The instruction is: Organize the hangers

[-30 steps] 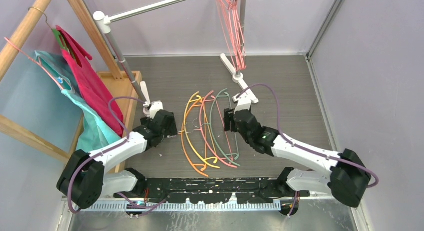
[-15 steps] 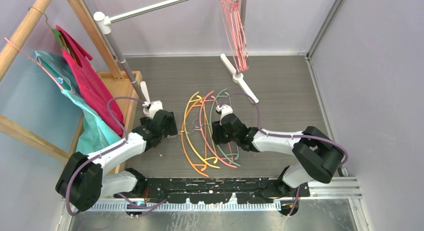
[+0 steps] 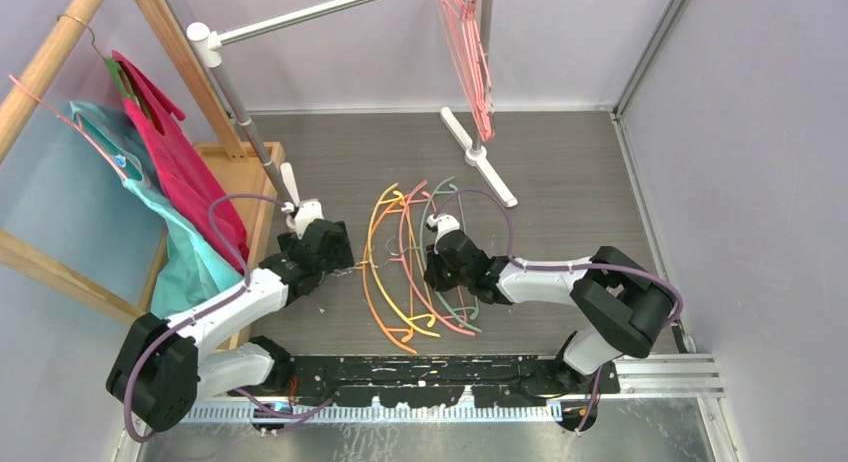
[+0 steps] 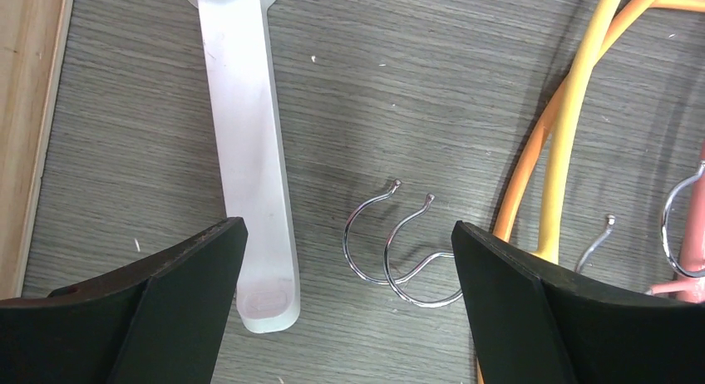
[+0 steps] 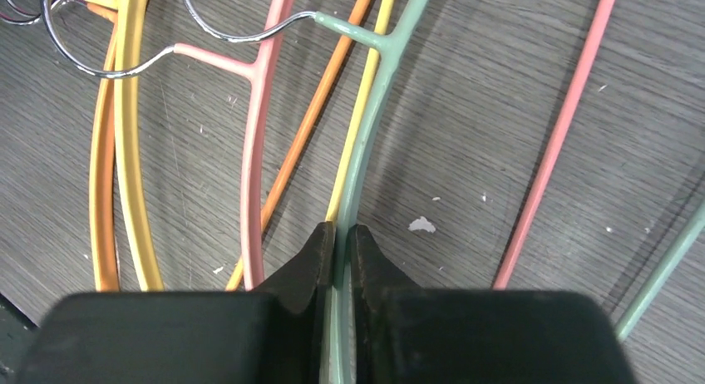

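Curved hangers (image 3: 366,282) on table (image 5: 515,110), four counted: one orange (image 5: 104,193), one yellow (image 5: 133,151), one pink (image 5: 252,151), left of right claw (image 5: 337,234); one pale green (image 5: 366,168) between its fingers (image 5: 312,263). Garments (image 3: 185,172), two counted, left of left claw (image 4: 349,226).

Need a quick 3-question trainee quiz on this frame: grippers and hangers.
1. Multiple choice: which hanger is the right gripper clamped on? A orange, B pale green hanger, C yellow.
2. True or false: the left gripper is shut on a metal hook.
3. Short answer: what do the pink wire hangers hang from?

Key
1. B.
2. False: its jaws stand wide open over two metal hooks lying on the table.
3. The metal rail at the back.
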Tool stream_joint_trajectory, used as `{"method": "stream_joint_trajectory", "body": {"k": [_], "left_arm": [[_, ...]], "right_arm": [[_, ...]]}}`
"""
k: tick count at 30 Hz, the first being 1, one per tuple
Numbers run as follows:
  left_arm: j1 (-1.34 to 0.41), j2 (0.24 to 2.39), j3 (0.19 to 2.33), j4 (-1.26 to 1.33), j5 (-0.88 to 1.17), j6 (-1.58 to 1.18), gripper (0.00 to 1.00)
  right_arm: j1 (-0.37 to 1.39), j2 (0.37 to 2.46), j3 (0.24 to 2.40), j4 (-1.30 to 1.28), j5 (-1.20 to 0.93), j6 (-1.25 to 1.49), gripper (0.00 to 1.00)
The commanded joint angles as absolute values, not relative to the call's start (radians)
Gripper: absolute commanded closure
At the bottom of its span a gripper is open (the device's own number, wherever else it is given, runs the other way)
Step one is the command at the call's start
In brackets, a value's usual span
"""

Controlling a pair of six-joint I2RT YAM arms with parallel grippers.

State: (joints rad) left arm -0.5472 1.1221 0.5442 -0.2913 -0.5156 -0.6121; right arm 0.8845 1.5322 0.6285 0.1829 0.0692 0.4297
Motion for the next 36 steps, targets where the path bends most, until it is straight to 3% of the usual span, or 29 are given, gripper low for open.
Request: {"method": "stream_joint_trajectory", "body": {"k": [1,8,16,24,36], "left_arm": [[-0.541,1.076,0.558,-0.298,-0.531,-0.610,0.02],[-0.542,1.036,0.552,-0.316,-0.536,-0.612,0.02],[-0.541,1.022,0.539,-0.315,-0.537,-0.621,0.02],[-0.541,1.026,0.535,-0.305,-0.539,-0.620,0.02],[-0.542,1.019,0.548,-0.298,-0.531,-0.605,0.02]], "right_arm": [[0.889,1.490,0.648,0.216,0.112,0.443,0.97],[0.888,1.290,0.651,0.199,0.210,0.450,0.99],[0.887,1.217,0.828,0.321,0.073,0.544,0.99],[0.892,1.384,1.144,0.443,-0.070,0.648,0.99],[0.898,1.673,1.657,0.364,-0.114,0.571,0.99]]}}
